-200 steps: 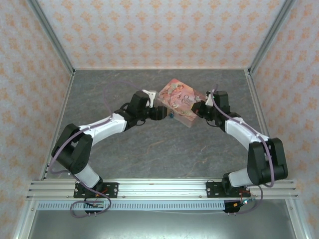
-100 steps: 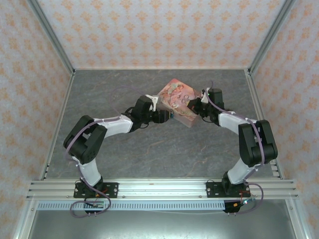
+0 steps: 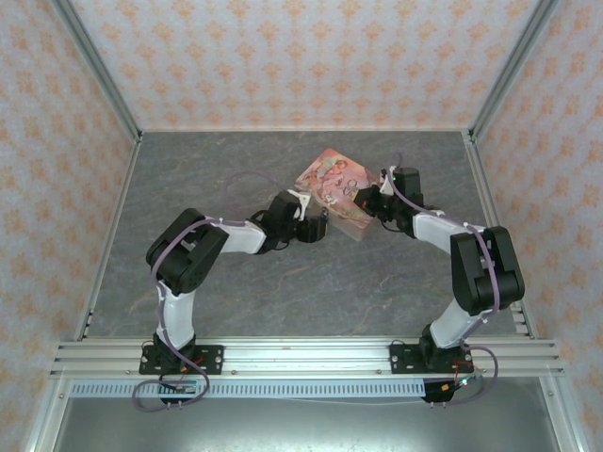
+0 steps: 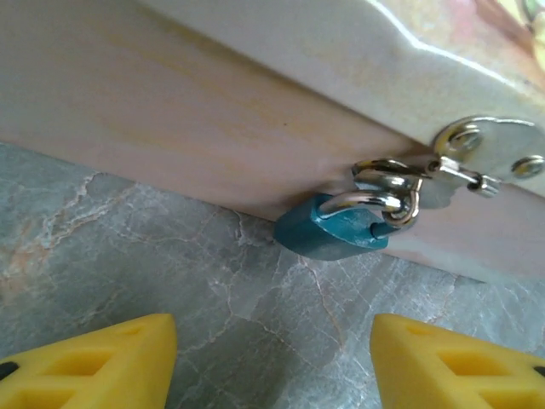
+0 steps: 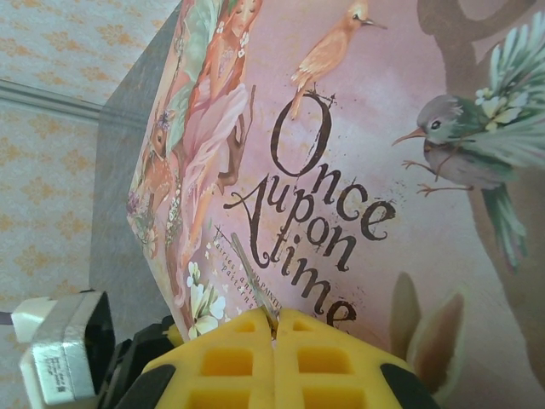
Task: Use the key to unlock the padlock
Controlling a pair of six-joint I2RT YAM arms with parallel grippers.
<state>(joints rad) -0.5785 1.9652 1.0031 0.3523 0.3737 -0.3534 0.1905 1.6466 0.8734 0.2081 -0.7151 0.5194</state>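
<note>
- Padlock (image 4: 336,226), small, teal-bodied, with a silver shackle (image 4: 383,194): hung through the loop of the round silver hasp plate (image 4: 494,149) on the side wall of the pink illustrated rectangular tin (image 4: 213,102), body tipped on its side, low over the grey marbled table (image 4: 128,256); touching the table or not, cannot tell.
- Left pincer (image 4: 272,366): yellow fingers (image 4: 94,362) spread, nothing between them, padlock ahead and a little right of centre, apart from both.
- Right pincer (image 5: 274,328): pressed together close over the tin's lid, pinching, probably, the thin grey key (image 5: 254,285), a sliver poking out past the tips.
- Step in hand, by the look of it: bringing the left pincer onto the lock body to steady it for the key.
- Shift slightly right first, to centre the teal body in the gap before advancing.
- Close on the flat sides of the body, never on the shackle or the hasp loop.
- Leave the keyhole end bare; hidden from this angle, likely the lower left end, so worth checking before clamping.
- Stay low without scraping the table.
- Squeeze gently: small, smooth, free to swing on the loop, apt to slip out sideways.
- Turn the keyhole toward the right pincer only within the slack of the shackle, without dragging the tin.
</note>
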